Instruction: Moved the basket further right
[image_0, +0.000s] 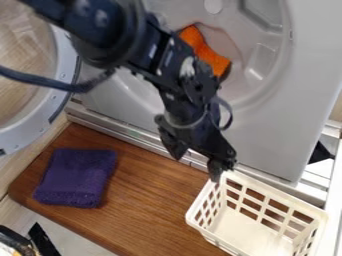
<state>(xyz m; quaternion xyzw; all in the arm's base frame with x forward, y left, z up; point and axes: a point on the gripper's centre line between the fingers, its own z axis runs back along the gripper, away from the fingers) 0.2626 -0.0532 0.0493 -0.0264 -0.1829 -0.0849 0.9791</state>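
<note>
- Seemingly at the line-up for the push, perhaps already in contact.
- Fingers apart on the claw (196, 166), clamped on nothing.
- Find the white basket (250, 228) below and right of the claw, corner at one fingertip.
- Next, press gently rightward without tipping.

Free room between cloth (77, 177) and basket (248, 229).
</note>
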